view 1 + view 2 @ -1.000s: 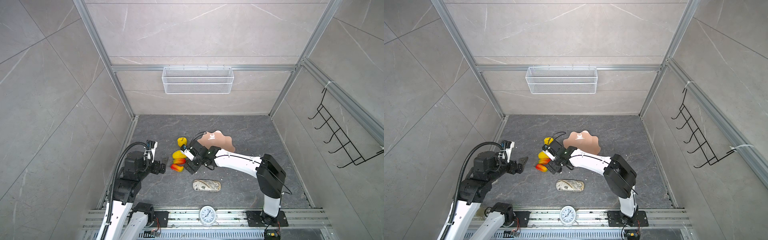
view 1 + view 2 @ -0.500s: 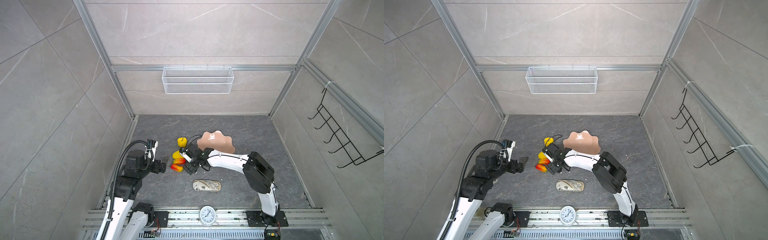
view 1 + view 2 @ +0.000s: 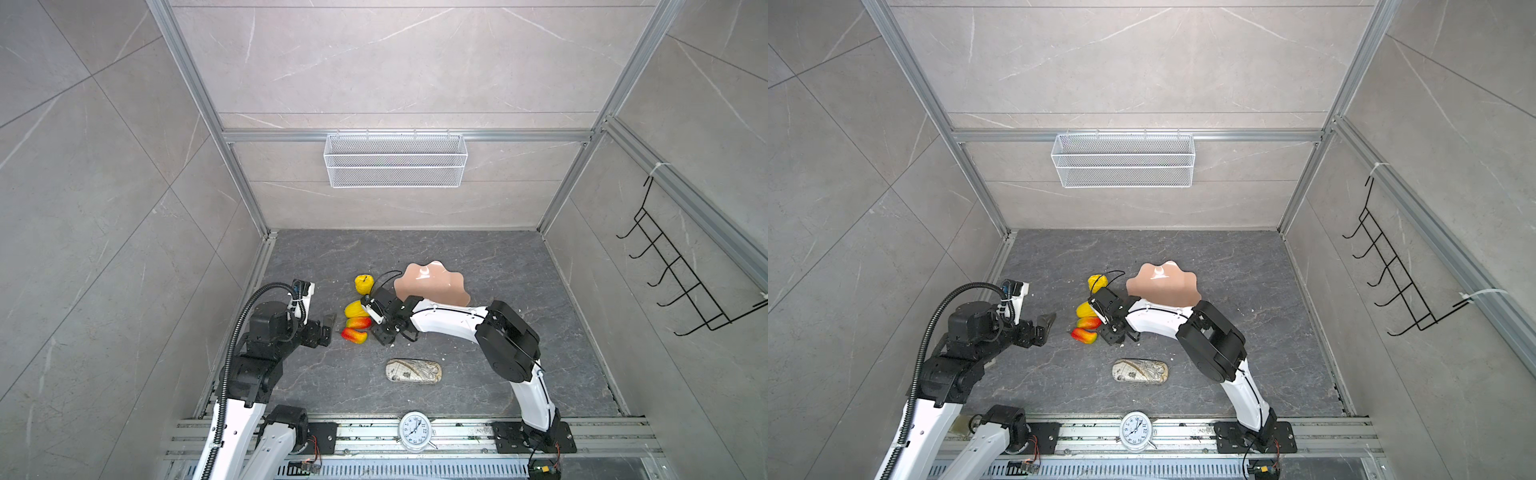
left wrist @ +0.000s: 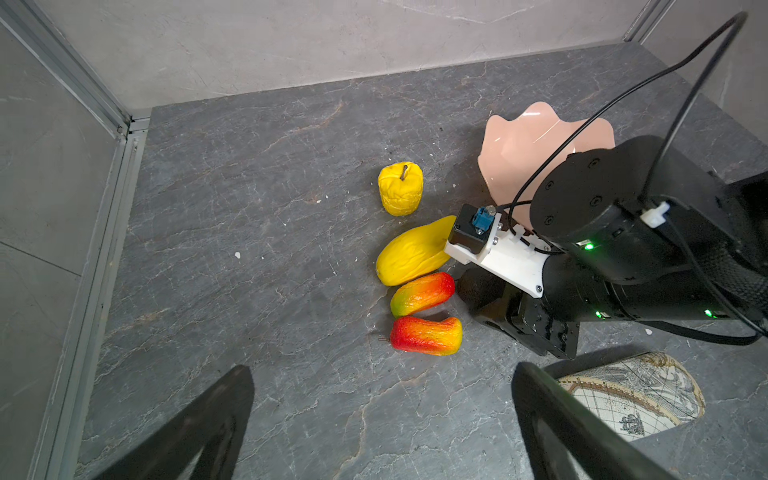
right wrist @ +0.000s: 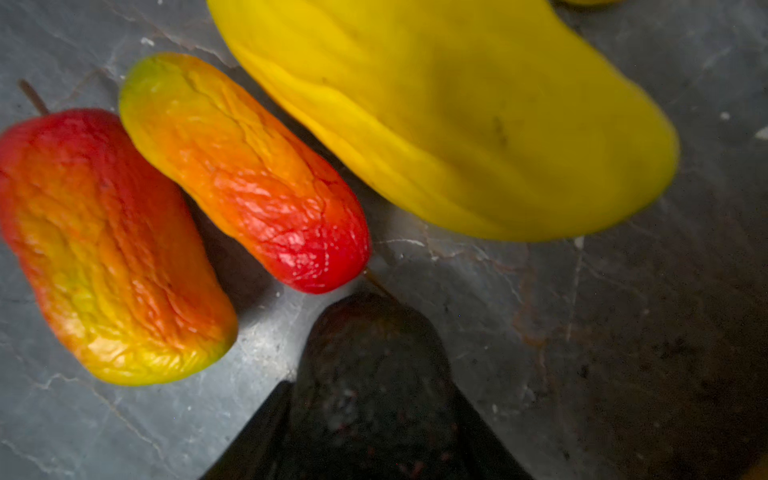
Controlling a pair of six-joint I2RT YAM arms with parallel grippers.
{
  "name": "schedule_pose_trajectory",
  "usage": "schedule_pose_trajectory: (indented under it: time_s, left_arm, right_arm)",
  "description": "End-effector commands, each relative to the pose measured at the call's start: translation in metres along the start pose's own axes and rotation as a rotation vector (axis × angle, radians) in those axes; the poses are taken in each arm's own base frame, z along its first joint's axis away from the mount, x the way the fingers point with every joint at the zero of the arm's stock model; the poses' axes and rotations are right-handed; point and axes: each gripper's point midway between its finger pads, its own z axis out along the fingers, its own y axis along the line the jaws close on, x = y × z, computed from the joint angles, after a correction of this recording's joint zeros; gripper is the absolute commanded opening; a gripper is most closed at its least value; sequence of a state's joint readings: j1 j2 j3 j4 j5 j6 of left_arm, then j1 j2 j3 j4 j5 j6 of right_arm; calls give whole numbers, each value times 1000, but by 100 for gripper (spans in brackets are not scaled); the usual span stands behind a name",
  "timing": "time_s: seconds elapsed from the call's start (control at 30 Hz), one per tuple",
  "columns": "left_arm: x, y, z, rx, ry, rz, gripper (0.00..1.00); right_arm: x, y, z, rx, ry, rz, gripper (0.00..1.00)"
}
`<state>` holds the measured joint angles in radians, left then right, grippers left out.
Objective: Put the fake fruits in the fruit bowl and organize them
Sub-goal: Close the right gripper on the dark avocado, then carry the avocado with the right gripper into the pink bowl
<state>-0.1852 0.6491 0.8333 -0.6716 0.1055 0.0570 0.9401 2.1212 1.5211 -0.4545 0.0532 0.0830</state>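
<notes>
— What differs from a second ago?
— The right arm (image 3: 446,320) has folded in. Its elbow sits nearer the middle, and more of the fruit bowl (image 3: 432,280) shows behind the forearm. The fruits, the bowl and the left arm are where they were.

— What does the right gripper (image 5: 372,390) hold?
— In the right wrist view its fingers (image 5: 257,436) press on both sides of the black oval fruit (image 5: 370,345). That fruit is down by the floor (image 3: 478,257), just beside the red end of the middle mango-like fruit (image 4: 422,293). The left gripper (image 4: 382,370) hangs spread wide just left of the fruit row, with only floor between its fingers.

— And the bowl?
— It shows only its glossy pink inside. The fruits all lie outside it, to its left. The round bumpy yellow fruit (image 4: 401,189) is nearest the back, then the long yellow fruit (image 4: 409,255). Next comes the middle mango-like one, then the front mango-like fruit (image 4: 426,336). The wire basket (image 3: 395,166) hangs high on the back wall.

— Room to move?
— In both top views the right arm's wrist overlaps the bowl's near rim; whether they touch I cannot tell. Floor lies open behind the bowl and to its right. The map-patterned case (image 3: 412,371) lies near the front, apart from the gripper. A clock (image 3: 414,430) sits on the front rail.
</notes>
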Motion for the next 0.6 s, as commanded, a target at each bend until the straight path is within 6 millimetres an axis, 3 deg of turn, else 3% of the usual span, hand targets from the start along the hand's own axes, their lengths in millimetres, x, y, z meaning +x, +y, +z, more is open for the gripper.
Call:
schedule_pose_trajectory:
  time_s: [0.0,0.13,0.37,0.43,0.57]
  left_arm:
    - [-11,3,-3,-18,-43,28,100]
    - [-12,4,-3,-20,-42,28,100]
    - [-11,4,-2,-20,-38,29,100]
    - [-12,4,-2,-20,-37,29,100]
    - [-12,3,-2,-14,-37,28,100]
  right_arm:
    - [-14,-1,-13,6,-29,2,48]
    - [-25,-1,-45,-3,-75,-4,47]
    - [-50,-7,-124,-5,-221,-30,43]
    - [-53,-21,-142,17,-255,-20,43]
    - [-48,-77,-160,87,-290,78,41]
